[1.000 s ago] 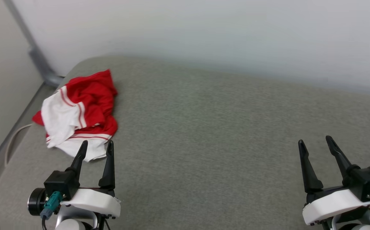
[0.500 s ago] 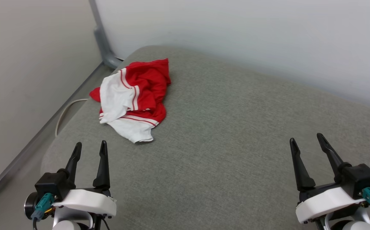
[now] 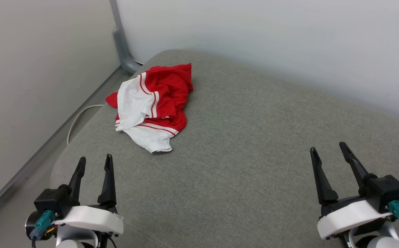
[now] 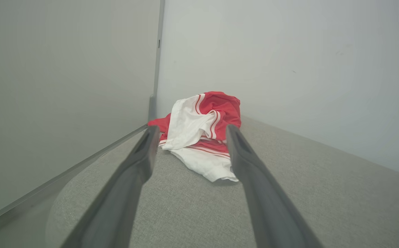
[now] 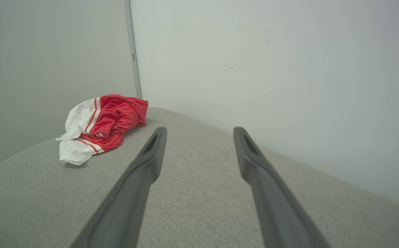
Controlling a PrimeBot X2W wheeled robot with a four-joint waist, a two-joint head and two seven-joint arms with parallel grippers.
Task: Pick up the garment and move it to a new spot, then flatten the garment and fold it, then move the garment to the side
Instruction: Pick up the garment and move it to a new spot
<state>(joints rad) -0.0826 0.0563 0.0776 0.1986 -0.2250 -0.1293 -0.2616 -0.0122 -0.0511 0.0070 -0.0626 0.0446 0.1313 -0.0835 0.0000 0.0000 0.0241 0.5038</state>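
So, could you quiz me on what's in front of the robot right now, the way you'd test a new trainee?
1. True or false: the left tool is gripping the garment.
2. The garment lies: A) folded flat, B) in a crumpled heap, C) draped over a tool.
3. Fill in: the right tool is ____ and holds nothing.

Key
1. False: the left tool is open and short of the cloth.
2. B, on the grey cushion.
3. Open.
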